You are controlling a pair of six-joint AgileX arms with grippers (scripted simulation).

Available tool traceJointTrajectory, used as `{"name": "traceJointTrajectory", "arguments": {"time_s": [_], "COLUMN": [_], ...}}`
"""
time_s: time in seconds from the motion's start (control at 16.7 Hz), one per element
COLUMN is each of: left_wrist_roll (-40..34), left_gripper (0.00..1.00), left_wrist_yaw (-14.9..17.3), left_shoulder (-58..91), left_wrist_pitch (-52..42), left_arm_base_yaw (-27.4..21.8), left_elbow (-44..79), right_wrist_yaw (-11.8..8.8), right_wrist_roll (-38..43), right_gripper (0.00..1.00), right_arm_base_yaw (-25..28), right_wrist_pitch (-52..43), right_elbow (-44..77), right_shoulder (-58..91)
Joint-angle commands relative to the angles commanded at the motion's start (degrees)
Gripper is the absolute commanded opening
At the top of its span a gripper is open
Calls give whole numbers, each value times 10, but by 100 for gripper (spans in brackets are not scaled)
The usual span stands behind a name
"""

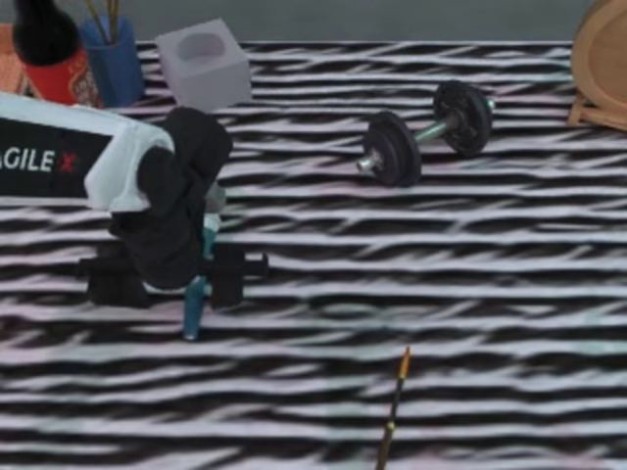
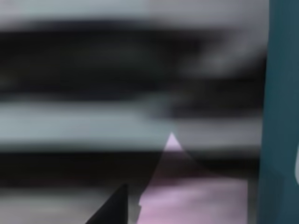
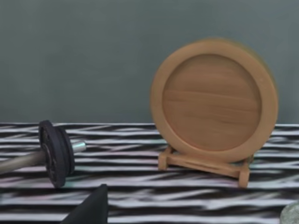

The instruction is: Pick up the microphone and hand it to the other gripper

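Note:
The microphone (image 1: 195,305) lies on the striped table at the left. Its teal handle points toward the front edge, and its head is hidden under my left arm's wrist. My left gripper (image 1: 174,276) is down over it and open, with one black finger (image 1: 116,280) on each side of the handle, only the left one well apart from it. In the left wrist view the teal handle (image 2: 281,116) runs along one edge, and one dark fingertip (image 2: 114,207) shows. My right gripper (image 3: 149,220) is outside the top view. Only one of its black fingers (image 3: 93,205) shows, set well off to the side, with nothing held.
A black dumbbell (image 1: 426,132) lies behind the table's middle. A round wooden disc on a stand (image 1: 600,64) is at the back right. A grey cube (image 1: 203,64), a blue pen cup (image 1: 115,61) and a red-and-black bottle (image 1: 49,49) stand at the back left. A thin paintbrush (image 1: 394,411) lies at the front.

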Motion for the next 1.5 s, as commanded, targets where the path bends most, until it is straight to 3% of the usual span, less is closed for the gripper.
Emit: {"name": "traceJointTrajectory", "arguments": {"time_s": [0.12,0.54,0.6,0.84,1.14,1.5], "left_wrist_roll": [0,0,9,20,64,141], "left_gripper": [0,0,0,0,0,0], "left_wrist_yaw": [0,0,-12,1,56,149], "left_shoulder": [0,0,-38,-45,-78,-145], "left_wrist_pitch": [0,0,-21,16,180,468], "left_arm_base_yaw": [0,0,-1,-2,1,9], "left_elbow": [0,0,13,6,-31,-116], "right_wrist_yaw": [0,0,0,0,0,0], "right_wrist_roll": [0,0,0,0,0,0], "right_gripper": [100,100,100,100,100,100], "right_arm_base_yaw": [0,0,0,0,0,0], "right_wrist_pitch": [0,0,0,0,0,0], "right_elbow": [0,0,0,0,0,0], "right_shoulder": [0,0,0,0,0,0]}}
